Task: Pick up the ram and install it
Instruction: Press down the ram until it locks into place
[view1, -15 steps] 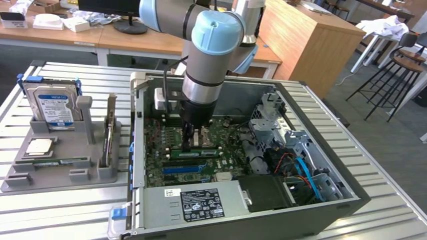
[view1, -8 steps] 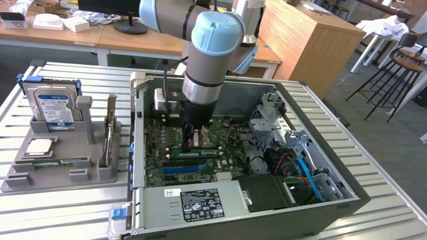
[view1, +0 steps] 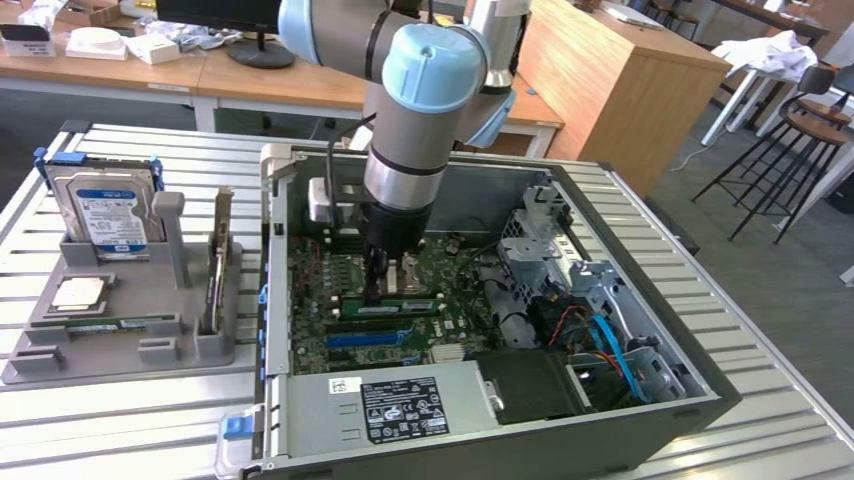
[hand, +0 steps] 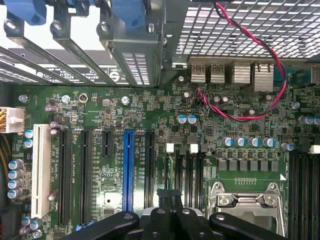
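Power supply: nearest to you in the exterior view, the silver power supply with its black label lies at the front edge of the open computer case.
Counter: the case and a grey parts holder stand side by side on the ribbed metal counter; the holder is on the exterior view's left.
Parts holder: you see in it a hard drive standing upright at the back, a tall thin card on its edge, and a slim green stick lying flat near the front.
Motherboard: the green motherboard lies flat inside the case; a blue slot is close to the power supply.
Ram: the ram lies along the black memory slots, just behind the blue slot, directly under the hand.
Hand: the hand is down inside the case, fingers drawn narrow together, and its tip meets the ram from above; you cannot tell if the stick sits fully in the slot.
Wrist view: the dark fingertips are pressed together above the board, beside the metal processor socket.
Arm: the grey and light blue arm stands upright over the case.
Far: wooden desks and stools are behind.
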